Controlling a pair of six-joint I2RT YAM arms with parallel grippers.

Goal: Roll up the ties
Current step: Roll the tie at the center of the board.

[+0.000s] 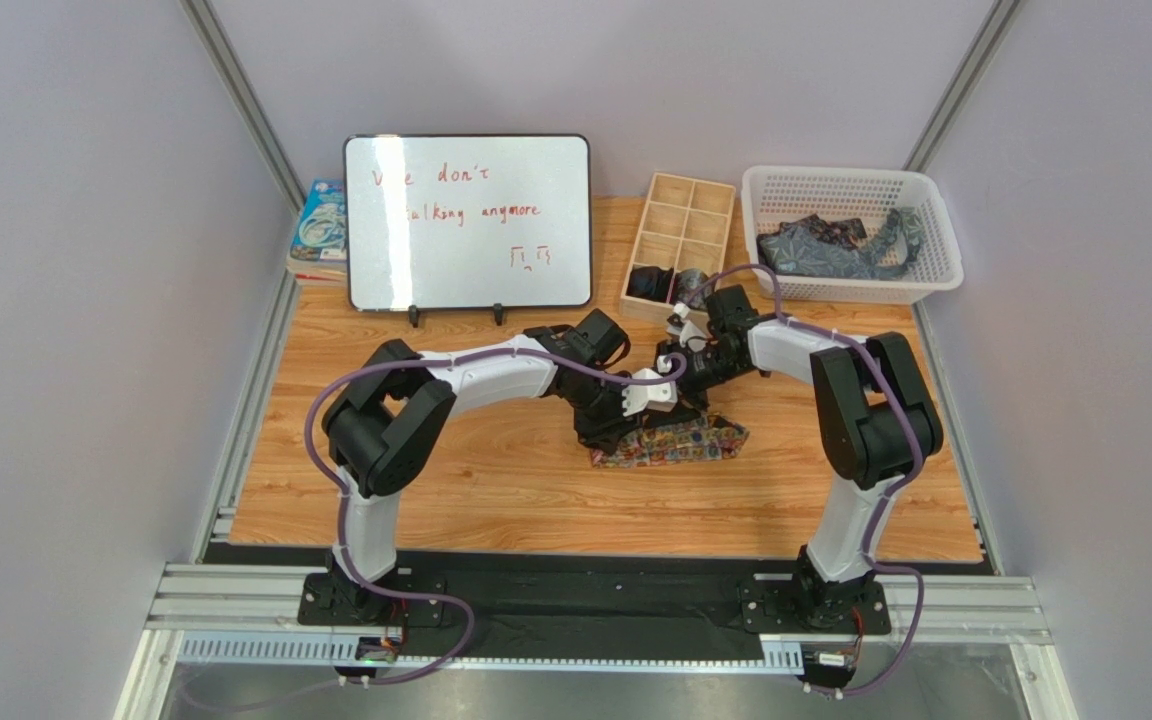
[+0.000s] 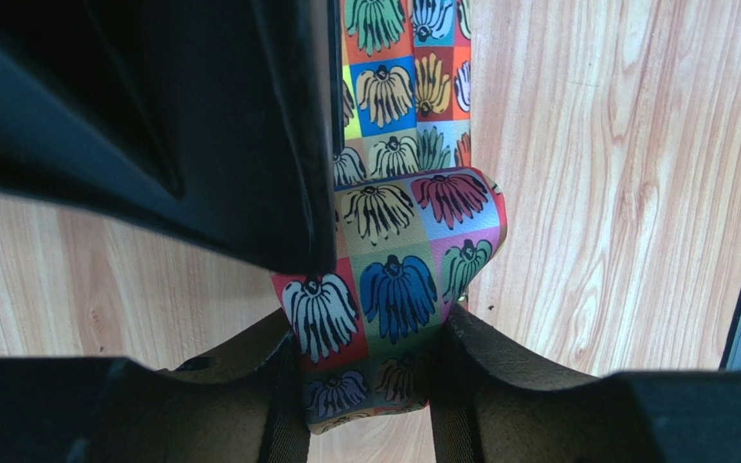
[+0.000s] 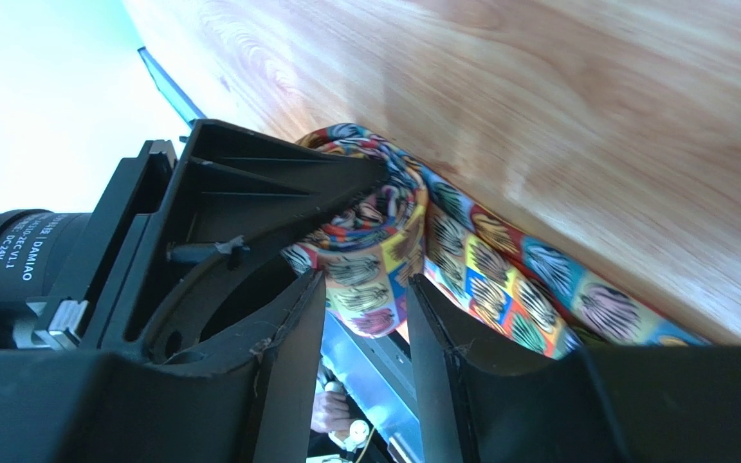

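A multicoloured tie (image 1: pixel 683 441) lies on the wooden table (image 1: pixel 462 480) in the middle, its near end folded over into a loose roll (image 2: pixel 399 275). My left gripper (image 2: pixel 370 386) is part open around that rolled end, with a finger on either side of the fabric. My right gripper (image 3: pixel 365 285) stands open right at the roll (image 3: pixel 374 227), with the roll's edge just at its fingertips and a gap between the jaws. The rest of the tie (image 3: pixel 529 294) trails flat along the table. Both grippers meet over the tie in the top view, left gripper (image 1: pixel 620 417) and right gripper (image 1: pixel 680 383).
A wooden compartment box (image 1: pixel 678 225) stands behind the grippers, with dark rolled ties (image 1: pixel 651 282) in its near cells. A white basket (image 1: pixel 778 195) at the back right holds more dark ties (image 1: pixel 838 248). A whiteboard (image 1: pixel 468 222) stands at the back left, beside a blue book (image 1: pixel 321 225).
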